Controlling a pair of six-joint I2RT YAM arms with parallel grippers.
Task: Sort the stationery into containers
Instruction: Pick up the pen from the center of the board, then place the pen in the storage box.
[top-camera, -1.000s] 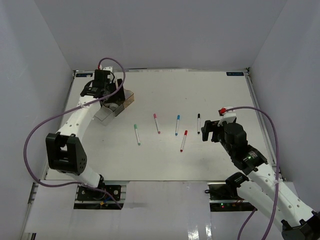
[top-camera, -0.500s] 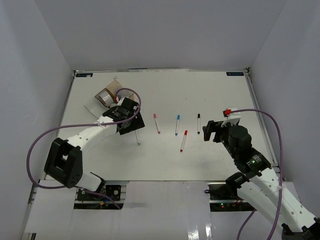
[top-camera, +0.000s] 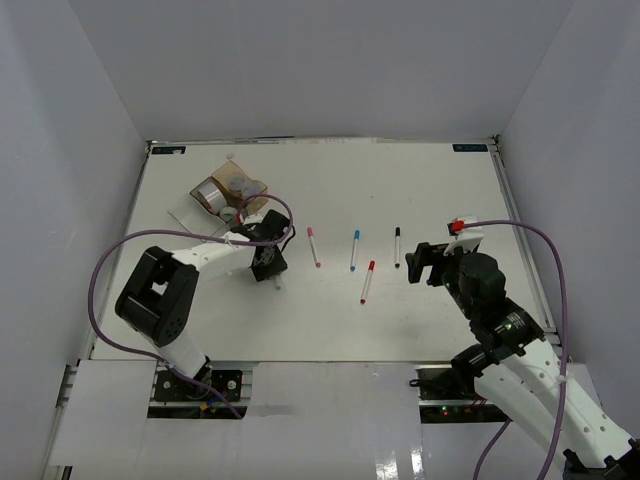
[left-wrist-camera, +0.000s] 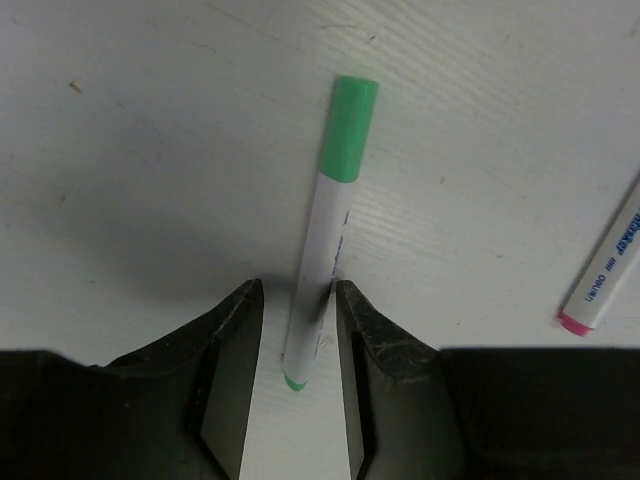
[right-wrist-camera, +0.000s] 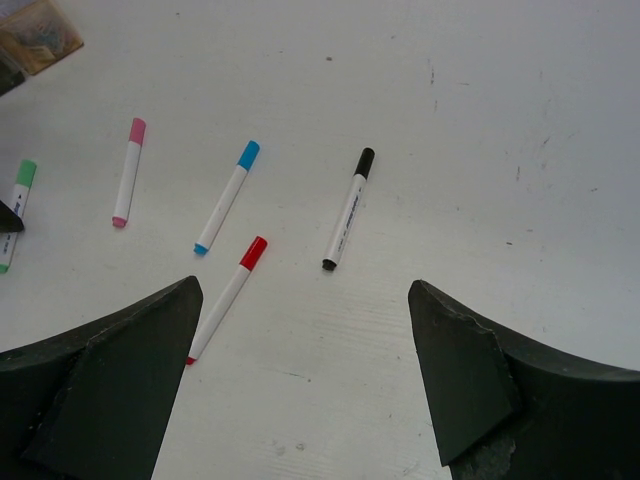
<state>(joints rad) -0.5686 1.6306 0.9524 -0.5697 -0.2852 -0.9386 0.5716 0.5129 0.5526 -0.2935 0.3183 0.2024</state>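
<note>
A green-capped marker (left-wrist-camera: 330, 250) lies flat on the table, its tail end between my left gripper's (left-wrist-camera: 298, 300) fingers. The jaws have narrowed round it, the right one touching and a slim gap showing on the left. From above, my left gripper (top-camera: 268, 262) covers most of this marker (top-camera: 277, 284). Pink (top-camera: 314, 246), blue (top-camera: 354, 250), red (top-camera: 367, 281) and black (top-camera: 397, 246) markers lie in a row to its right. My right gripper (top-camera: 415, 262) hangs open and empty just right of the black marker (right-wrist-camera: 348, 208). The containers (top-camera: 240, 190) stand at the back left.
A silvery tape ring (top-camera: 207, 193) sits against the left of the containers. The amber box (right-wrist-camera: 40, 30) shows at the right wrist view's top-left corner. White walls enclose the table (top-camera: 420, 180) on three sides.
My left arm swung from the containers down to the green marker, and its jaws narrowed round it. The right arm barely shifted.
</note>
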